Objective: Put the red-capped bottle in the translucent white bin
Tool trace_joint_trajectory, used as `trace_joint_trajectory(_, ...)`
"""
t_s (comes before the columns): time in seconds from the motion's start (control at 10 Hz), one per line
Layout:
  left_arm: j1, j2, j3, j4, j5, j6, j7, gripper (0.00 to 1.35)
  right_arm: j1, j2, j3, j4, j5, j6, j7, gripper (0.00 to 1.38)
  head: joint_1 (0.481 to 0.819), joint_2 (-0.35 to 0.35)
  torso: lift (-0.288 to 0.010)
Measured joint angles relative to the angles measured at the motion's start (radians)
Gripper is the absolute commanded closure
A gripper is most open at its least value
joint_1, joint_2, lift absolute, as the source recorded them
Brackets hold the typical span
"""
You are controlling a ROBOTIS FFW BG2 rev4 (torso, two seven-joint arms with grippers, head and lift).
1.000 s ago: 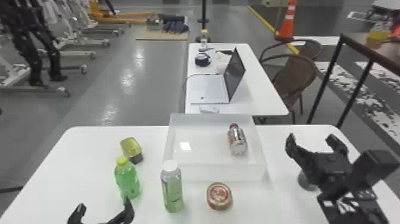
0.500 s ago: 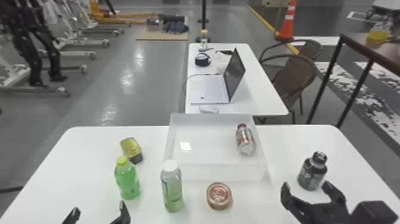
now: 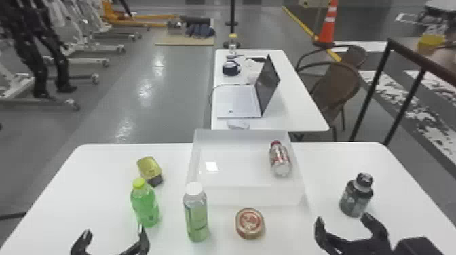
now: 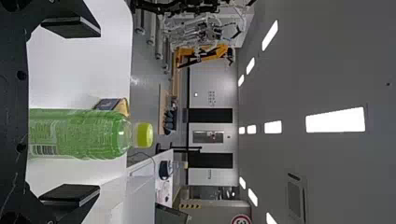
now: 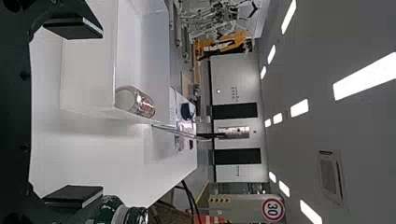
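Nearest, at the bottom edge, two black claws reach over a white desk [image 3: 332, 162]. The left claw [image 3: 114, 231] has its fingers apart and grips nothing; a green bottle [image 3: 145, 205] stands upright ahead, lined up with the gap. If that arm pushed forward or swung aside, a finger could tip the bottle.

The right claw [image 3: 343, 219] also has its fingers spread, with nothing held. Just beyond stands a dark bottle [image 3: 357, 196], close enough to be knocked over should the arm move forward or sweep outward. A reach inward at desk height might instead shove the round tin [image 3: 249, 223] or the white-capped bottle [image 3: 196, 215], both upright or flat in front of the bin.

Behind them sits the translucent white bin [image 3: 244, 195]. The red-capped bottle [image 3: 280, 159] lies on its side inside, near the right wall, cap pointing away. The task looks finished; the right arm is already drawn clear of the bin. A knock to the bin could set the round bottle rolling, though the walls should contain it. Reaching in again would risk disturbing it needlessly.

Farther off, a laptop [image 3: 237, 101] rests on a second desk [image 3: 295, 108], seemingly out of harm's way.
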Motion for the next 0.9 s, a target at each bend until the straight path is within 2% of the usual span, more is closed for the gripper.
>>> trace_joint_trajectory(0.4, -0.007, 0.0, 0.012, 0.001, -0.013, -0.001, 0.005, 0.12, 0.0, 0.018, -0.002, 0.014, -0.01, -0.004, -0.022, 0.11, 0.549, 0.0, -0.1)
trace_joint_trajectory(0.9, -0.011, 0.0, 0.012, 0.0, -0.022, -0.003, 0.006, 0.12, 0.014, 0.02, -0.003, 0.005, -0.01, -0.004, -0.047, 0.04, 0.549, 0.0, -0.1)
